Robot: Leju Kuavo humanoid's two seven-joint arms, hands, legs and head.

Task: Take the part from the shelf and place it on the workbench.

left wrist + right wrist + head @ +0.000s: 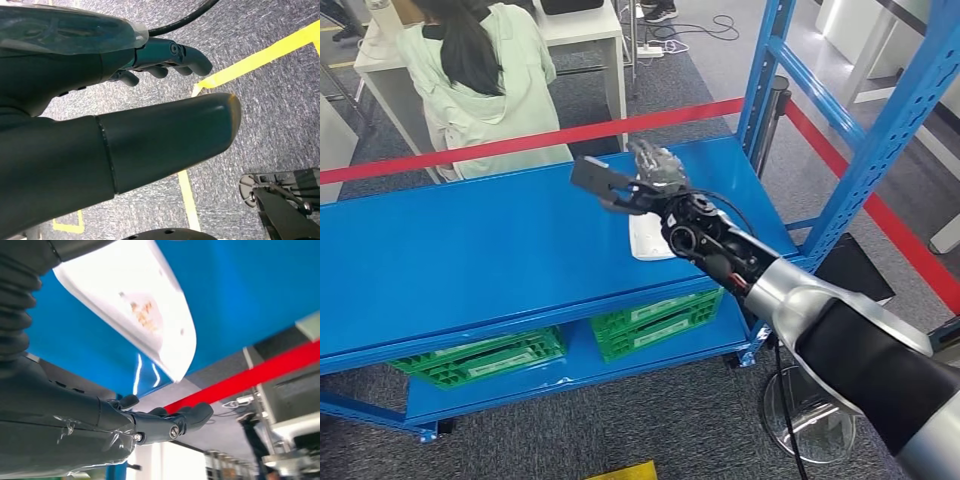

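Head view: right hand (641,180) above flat white part (649,240).

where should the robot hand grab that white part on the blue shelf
Probably by the thin edge of the white part, coming from above on the robot's side. It looks flat and shallow, lying on the blue shelf, so the rim is the only pinchable feature. The right robot hand hovers over it.

Blue shelf (471,240) — white part (646,240) lies on it.
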